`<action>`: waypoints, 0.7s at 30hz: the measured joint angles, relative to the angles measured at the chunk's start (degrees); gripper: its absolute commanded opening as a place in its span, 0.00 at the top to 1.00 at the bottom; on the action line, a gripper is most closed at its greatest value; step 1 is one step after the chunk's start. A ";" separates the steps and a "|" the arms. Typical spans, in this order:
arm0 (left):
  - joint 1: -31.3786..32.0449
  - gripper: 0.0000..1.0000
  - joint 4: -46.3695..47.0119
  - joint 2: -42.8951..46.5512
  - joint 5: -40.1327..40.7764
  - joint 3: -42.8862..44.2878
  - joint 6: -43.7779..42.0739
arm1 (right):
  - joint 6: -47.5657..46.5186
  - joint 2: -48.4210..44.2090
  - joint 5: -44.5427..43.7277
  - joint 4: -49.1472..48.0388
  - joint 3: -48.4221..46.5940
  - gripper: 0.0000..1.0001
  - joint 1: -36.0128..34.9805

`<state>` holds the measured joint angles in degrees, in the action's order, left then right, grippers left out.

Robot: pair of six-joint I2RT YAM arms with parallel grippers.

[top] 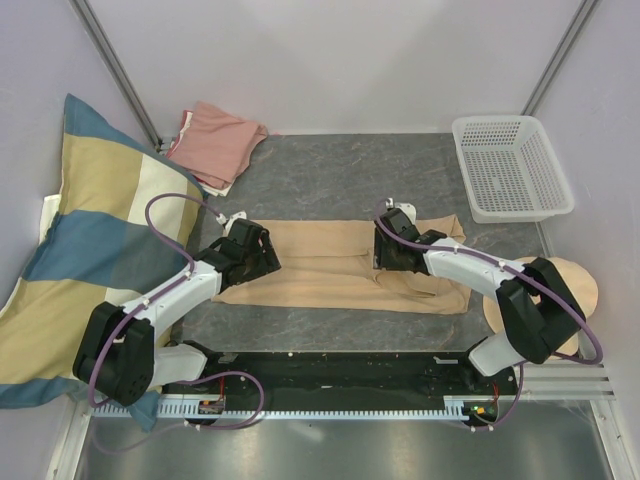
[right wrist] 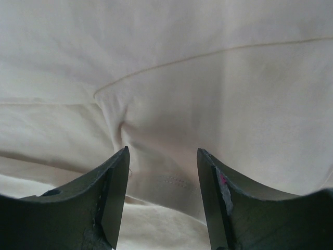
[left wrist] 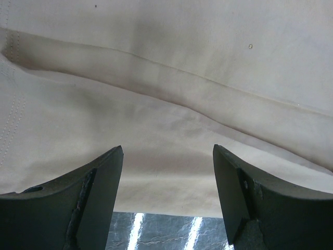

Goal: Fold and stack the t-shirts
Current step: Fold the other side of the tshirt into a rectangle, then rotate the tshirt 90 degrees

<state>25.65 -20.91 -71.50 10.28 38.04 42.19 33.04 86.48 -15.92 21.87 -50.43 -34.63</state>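
Observation:
The tan t-shirt [top: 330, 265] lies folded into a long strip across the middle of the grey table [top: 350, 180]. The salmon-pink t-shirt [top: 215, 142] sits folded at the back left corner. My left gripper [top: 262, 255] hovers over the strip's left end. In the left wrist view, the left gripper [left wrist: 167, 156] stands open above the shirt's edge [left wrist: 166, 62], with bare table [left wrist: 166, 232] just below. My right gripper [top: 385, 250] is over the strip's right half. In the right wrist view, the right gripper [right wrist: 163, 156] is open above a creased hem of tan cloth [right wrist: 208, 78] and holds nothing.
A big blue, yellow and cream pillow [top: 90, 250] leans along the left side. A white mesh basket [top: 510, 165] stands at the back right. A round beige domed thing [top: 575, 285] lies at the right edge behind my right arm.

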 measured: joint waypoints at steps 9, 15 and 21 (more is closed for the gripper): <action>0.00 0.23 0.00 0.00 -0.02 -0.02 0.02 | 1.60 -2.14 6.12 -1.62 6.25 0.36 -0.02; 0.00 0.23 0.02 -0.02 -0.20 -0.09 0.04 | 3.30 -8.22 11.06 -1.27 9.64 0.36 -0.02; -0.02 0.23 0.02 -0.11 -0.39 -0.20 0.07 | 3.58 -11.80 17.29 -0.50 10.67 0.35 -0.20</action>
<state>25.63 -20.88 -71.61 9.89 37.85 42.26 36.62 74.67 1.37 21.37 -39.77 -34.83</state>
